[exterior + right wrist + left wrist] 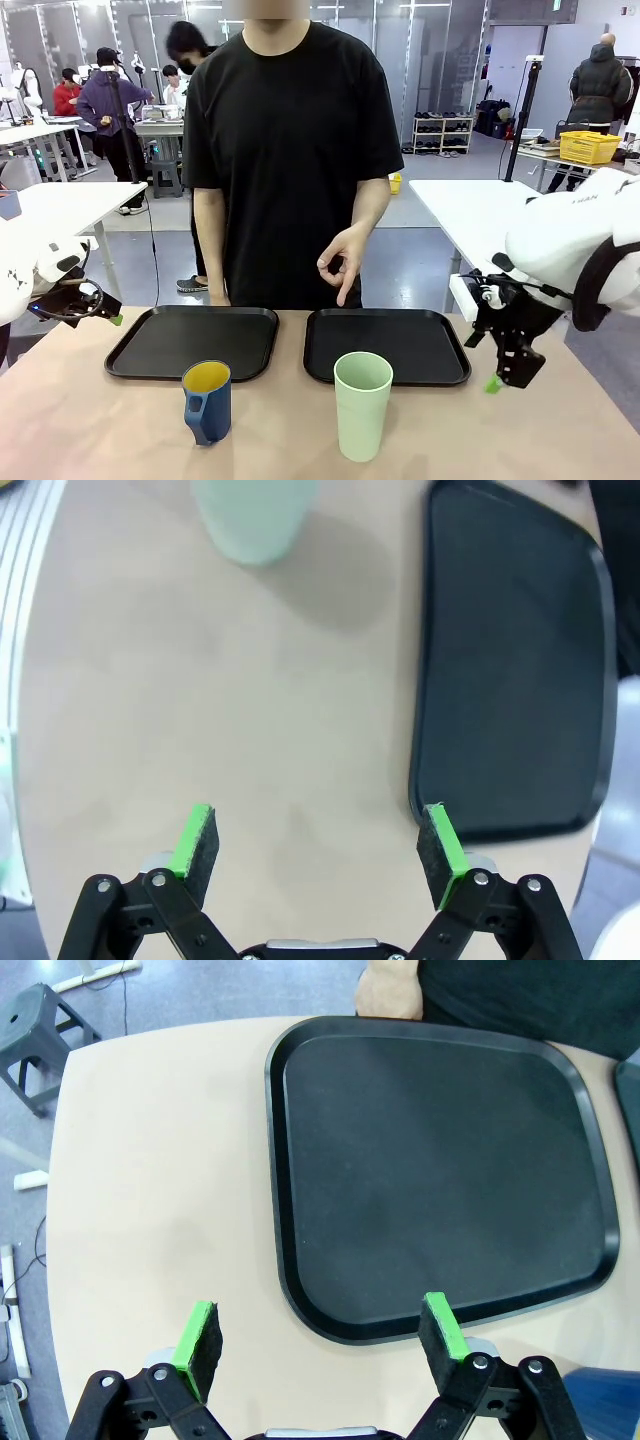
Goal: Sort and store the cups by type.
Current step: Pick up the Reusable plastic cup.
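Observation:
Two cups stand near the table's front edge: a tall pale-green tumbler, its base also at the top of the right wrist view, and a shorter dark-blue mug with a yellow inside. My left gripper hovers open over the table beside the left tray's corner, at the far left in the front view. At the right, my right gripper hangs open above the table beside the right tray, with nothing between its fingers.
Two black trays lie side by side behind the cups, left and right. A person in black stands at the far edge, one hand raised above the right tray.

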Controlling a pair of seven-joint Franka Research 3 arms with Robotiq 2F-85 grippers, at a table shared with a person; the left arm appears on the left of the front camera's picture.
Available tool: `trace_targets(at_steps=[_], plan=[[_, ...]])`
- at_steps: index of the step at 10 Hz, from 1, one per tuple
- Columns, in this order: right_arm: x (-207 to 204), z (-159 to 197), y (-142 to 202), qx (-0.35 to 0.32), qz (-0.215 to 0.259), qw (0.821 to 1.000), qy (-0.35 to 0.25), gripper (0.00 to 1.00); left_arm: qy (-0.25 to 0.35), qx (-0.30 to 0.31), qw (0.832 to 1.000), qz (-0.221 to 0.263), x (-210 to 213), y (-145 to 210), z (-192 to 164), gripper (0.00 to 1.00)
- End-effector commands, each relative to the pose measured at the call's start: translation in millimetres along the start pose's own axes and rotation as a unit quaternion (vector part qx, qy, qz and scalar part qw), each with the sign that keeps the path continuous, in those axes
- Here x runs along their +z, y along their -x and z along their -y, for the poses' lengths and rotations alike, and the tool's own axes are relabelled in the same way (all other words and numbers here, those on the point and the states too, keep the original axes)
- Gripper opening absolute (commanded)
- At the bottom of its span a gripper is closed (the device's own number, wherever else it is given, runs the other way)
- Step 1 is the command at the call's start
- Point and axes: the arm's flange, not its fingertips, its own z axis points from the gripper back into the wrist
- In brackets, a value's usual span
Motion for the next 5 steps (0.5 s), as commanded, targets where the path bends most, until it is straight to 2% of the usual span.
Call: trace_targets(at_steps=[1,3,5], plan=[[-16.9,-3.3,10.7,0.006,0.092,0.995,-0.024,1.0,0.0,0.0,1.0,0.001,1.1,-1.0,-0.1,1.0],[-39.3,-10.2,11.7,-0.011,0.168,0.986,-0.015,1.0,0.0,0.0,1.0,0.001,1.1,-1.0,-0.1,1.0],[-56.7,-13.8,18.8,-0.027,0.225,0.974,-0.002,1.0,0.0,0.0,1.0,0.001,1.1,-1.0,-0.1,1.0]])
